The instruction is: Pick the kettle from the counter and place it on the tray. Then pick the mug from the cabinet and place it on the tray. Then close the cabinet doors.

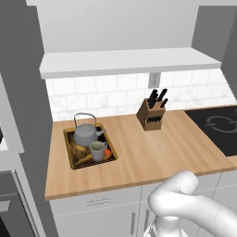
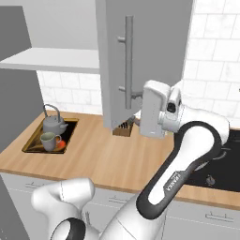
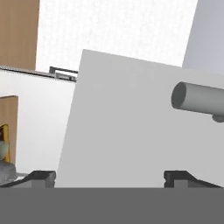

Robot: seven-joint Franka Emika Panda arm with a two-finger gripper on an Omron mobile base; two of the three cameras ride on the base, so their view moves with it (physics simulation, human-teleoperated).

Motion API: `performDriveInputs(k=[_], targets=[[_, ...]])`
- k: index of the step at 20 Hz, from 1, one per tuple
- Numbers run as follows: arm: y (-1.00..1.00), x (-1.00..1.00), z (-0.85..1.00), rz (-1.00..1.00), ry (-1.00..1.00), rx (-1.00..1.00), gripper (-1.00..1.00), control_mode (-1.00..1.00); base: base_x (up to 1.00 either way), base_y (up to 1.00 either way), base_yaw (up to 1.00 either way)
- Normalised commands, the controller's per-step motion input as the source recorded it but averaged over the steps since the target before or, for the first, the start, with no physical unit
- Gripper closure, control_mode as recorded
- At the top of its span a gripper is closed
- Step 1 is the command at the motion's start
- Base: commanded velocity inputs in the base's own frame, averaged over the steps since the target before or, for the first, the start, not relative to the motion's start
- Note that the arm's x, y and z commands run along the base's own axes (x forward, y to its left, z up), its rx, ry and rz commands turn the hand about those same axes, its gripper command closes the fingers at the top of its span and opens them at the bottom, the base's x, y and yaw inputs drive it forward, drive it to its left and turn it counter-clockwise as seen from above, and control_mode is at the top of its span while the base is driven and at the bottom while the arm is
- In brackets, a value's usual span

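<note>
Sitting well left of the hand (image 3: 109, 175), the kettle (image 1: 87, 133) and mug (image 1: 97, 151) share the tray (image 1: 73, 159) on the counter (image 1: 152, 152) — the hand, jaws spread wide and empty, faces an open cabinet door (image 2: 112, 70) beside its bar handle (image 2: 128, 61).

The arm (image 2: 187, 154) arches up, wrist level, claw (image 3: 109, 177) spread wide with its 2 fingertips well apart.
</note>
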Motion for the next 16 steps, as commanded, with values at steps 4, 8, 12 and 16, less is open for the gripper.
performDriveInputs(k=[4,8,12,16], targets=[[0.93,0.07,0.26,-0.18,0.0,-0.26,-1.0,-1.0,0.0,0.0,0.0],[0.97,0.21,0.23,-0.24,0.0,-0.23,-1.0,-1.0,0.0,0.0,0.0],[0.99,0.45,0.13,-0.28,0.0,-0.18,-1.0,-1.0,0.0,0.0,0.0],[0.8,0.77,0.01,-0.27,0.0,-0.12,-1.0,-1.0,0.0,0.0,0.0]])
